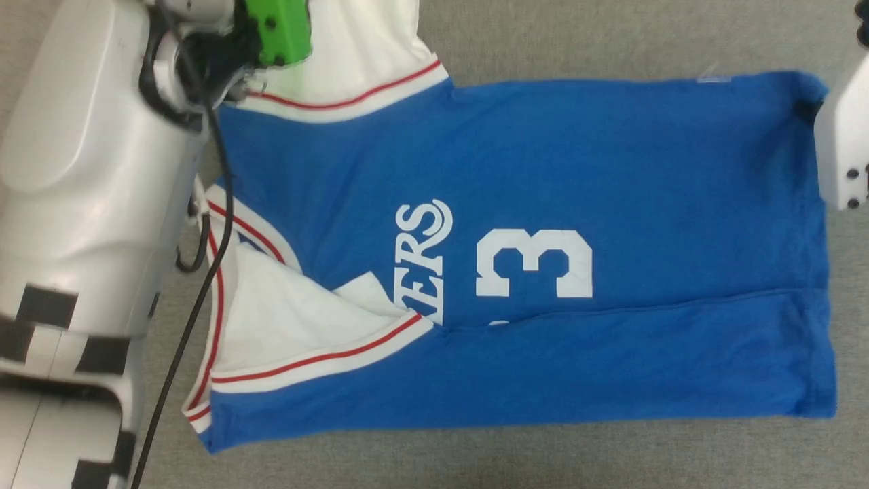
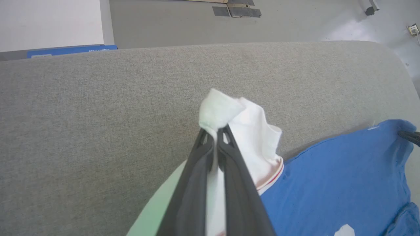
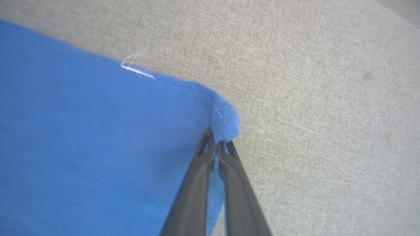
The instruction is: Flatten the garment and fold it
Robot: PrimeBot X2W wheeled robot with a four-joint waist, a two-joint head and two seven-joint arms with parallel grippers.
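The garment (image 1: 611,204), a royal-blue jersey with white sleeves, red-striped trim, white lettering and a white 3, lies spread across the grey table, its near long edge folded over. In the left wrist view my left gripper (image 2: 216,131) is shut on the far white sleeve (image 2: 252,131), which bunches above the fingertips. The fingers of that gripper are beyond the head view's top edge. In the right wrist view my right gripper (image 3: 216,139) is shut on the jersey's far hem corner (image 3: 226,121). Its pale wrist (image 1: 842,149) shows at the head view's right edge.
The grey fabric table (image 1: 611,41) extends beyond the jersey on all sides. Its far edge (image 2: 229,46) curves down at the right, with bare floor (image 2: 197,19) behind. A black cable (image 1: 204,285) hangs along my left arm over the collar.
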